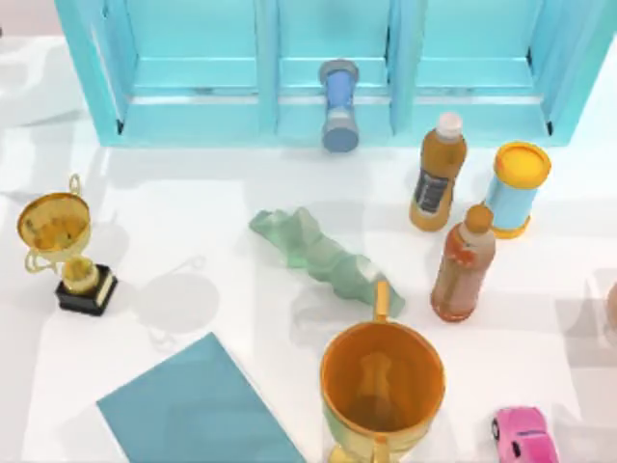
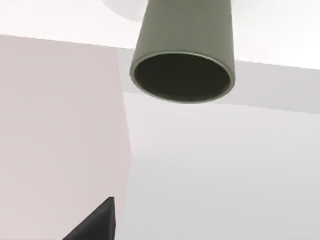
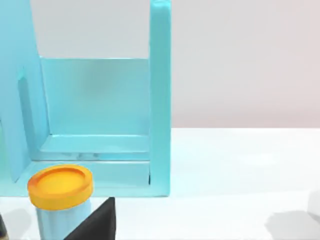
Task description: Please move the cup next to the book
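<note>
You get bright, even light from above on the white table (image 1: 193,207), with no glare. Shadows are soft and pale grey: a round one lies just right of the small gold trophy on its black base (image 1: 67,253), and fainter ones trail the two brown bottles (image 1: 451,222). In the left wrist view, the grey-green cylindrical cup's (image 2: 184,50) interior goes dark.

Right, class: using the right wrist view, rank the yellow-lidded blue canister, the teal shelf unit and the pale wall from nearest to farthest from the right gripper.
From the right gripper:
1. Yellow-lidded blue canister: nearest, on the table's right side.
2. Teal shelf unit: behind the canister, along the table's back.
3. Pale wall: farthest, beyond the shelf unit.
</note>
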`<state>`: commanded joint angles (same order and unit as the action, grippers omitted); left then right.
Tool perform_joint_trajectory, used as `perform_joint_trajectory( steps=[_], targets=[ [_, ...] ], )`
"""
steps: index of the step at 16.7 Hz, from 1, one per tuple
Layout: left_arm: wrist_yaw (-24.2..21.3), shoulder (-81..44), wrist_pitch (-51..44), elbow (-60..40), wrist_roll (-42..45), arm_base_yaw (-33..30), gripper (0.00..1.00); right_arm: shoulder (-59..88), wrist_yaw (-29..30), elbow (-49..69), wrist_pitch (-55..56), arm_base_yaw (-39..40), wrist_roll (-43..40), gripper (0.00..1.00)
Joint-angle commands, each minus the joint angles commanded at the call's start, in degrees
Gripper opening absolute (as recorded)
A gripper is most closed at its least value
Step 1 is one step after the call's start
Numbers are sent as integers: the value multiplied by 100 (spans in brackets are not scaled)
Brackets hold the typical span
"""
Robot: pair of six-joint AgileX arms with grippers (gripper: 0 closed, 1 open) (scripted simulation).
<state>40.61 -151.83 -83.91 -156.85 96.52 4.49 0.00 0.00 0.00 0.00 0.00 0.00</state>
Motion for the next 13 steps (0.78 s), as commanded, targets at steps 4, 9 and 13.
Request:
perform_joint_trajectory(
  steps=[4, 9, 13],
  targets=[
    [331, -818, -243, -762, 314, 48, 100, 0, 0, 0, 0, 0, 0, 100],
    [415, -1018, -290, -945, 372, 59, 100, 0, 0, 0, 0, 0, 0, 100],
    [407, -1039, -277, -944, 374, 33, 100, 0, 0, 0, 0, 0, 0, 100]
  ],
)
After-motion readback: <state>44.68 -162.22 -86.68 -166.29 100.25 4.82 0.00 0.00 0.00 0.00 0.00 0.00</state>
